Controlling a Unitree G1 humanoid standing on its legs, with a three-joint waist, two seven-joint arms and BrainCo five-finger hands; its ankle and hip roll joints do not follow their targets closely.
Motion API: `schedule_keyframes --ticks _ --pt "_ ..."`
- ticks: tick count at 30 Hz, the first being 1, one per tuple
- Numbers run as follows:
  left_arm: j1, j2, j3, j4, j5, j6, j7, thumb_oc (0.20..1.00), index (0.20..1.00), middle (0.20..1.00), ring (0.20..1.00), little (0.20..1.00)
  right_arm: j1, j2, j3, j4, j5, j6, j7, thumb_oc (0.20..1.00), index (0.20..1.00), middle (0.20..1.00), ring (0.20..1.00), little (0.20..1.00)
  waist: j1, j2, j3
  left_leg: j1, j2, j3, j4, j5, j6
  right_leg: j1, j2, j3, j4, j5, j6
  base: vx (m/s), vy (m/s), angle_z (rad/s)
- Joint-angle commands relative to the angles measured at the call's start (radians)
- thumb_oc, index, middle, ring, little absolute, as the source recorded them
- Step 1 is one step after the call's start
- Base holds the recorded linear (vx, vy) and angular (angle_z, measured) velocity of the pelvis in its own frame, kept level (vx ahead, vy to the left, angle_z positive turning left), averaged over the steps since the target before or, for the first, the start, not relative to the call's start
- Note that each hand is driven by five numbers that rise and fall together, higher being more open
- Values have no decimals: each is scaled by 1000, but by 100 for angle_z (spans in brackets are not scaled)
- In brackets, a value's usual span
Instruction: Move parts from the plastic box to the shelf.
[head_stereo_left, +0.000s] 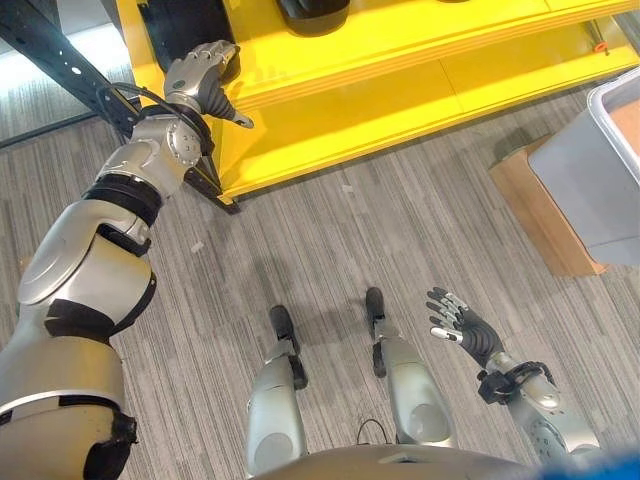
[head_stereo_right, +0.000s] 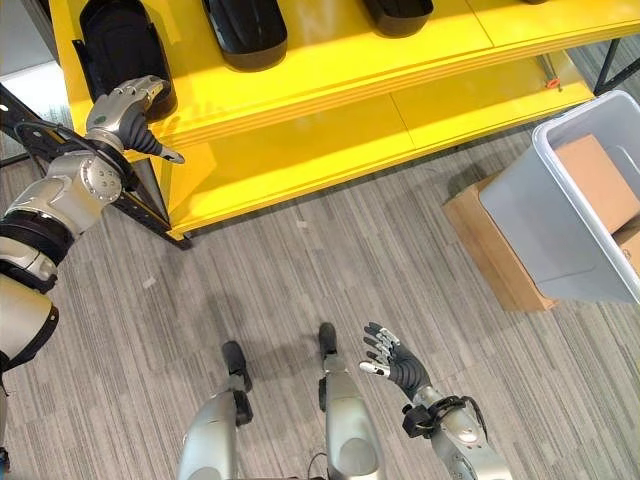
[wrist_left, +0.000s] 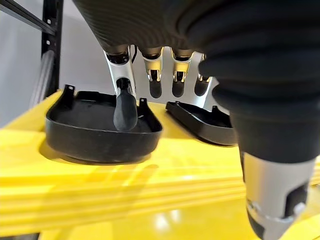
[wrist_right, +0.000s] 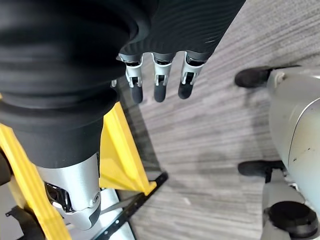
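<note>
Left hand up at the shelf edge, fingers loose and holding nothing, black part just past the fingertips, already sitting on the shelf. Right hand low and spread wide, empty too. Plastic box well off to the right (contents hard to make out). Best to pull straight back without nudging the part, then swing toward the box.
</note>
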Motion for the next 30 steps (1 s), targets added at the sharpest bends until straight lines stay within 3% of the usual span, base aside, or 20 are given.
schedule_keyframes --ticks 1,11,19,30 --pt "17 67 99 -83 51 -28 64 1000 1000 1000 1000 1000 -15 -37 -42 -40 22 -54 0 1000 1000 1000 1000 1000 -7 -3 23 -33 49 -125 122 -60 -45 30 -102 6 141 -103 92 0 0 0" --pt "130 69 157 -176 101 -27 54 1000 1000 1000 1000 1000 -12 -42 -56 -42 8 -53 -7 1000 1000 1000 1000 1000 2 -7 32 -26 45 -127 114 -60 -43 39 -102 -1 140 -106 89 2 2 3" --pt "123 44 146 -99 107 -15 45 1000 1000 1000 1000 1000 -12 -44 -53 -41 -1 -51 -10 1000 1000 1000 1000 1000 -4 -12 38 -32 44 -125 118 -60 -40 33 -103 3 140 -103 88 -1 1 0" --pt "-33 24 73 114 47 -1 38 1000 1000 1000 1000 1000 -1 -55 -38 -33 18 -44 4 1000 1000 1000 1000 1000 -20 -15 27 -49 45 -125 131 -59 -41 15 -101 12 148 -97 90 0 0 0"
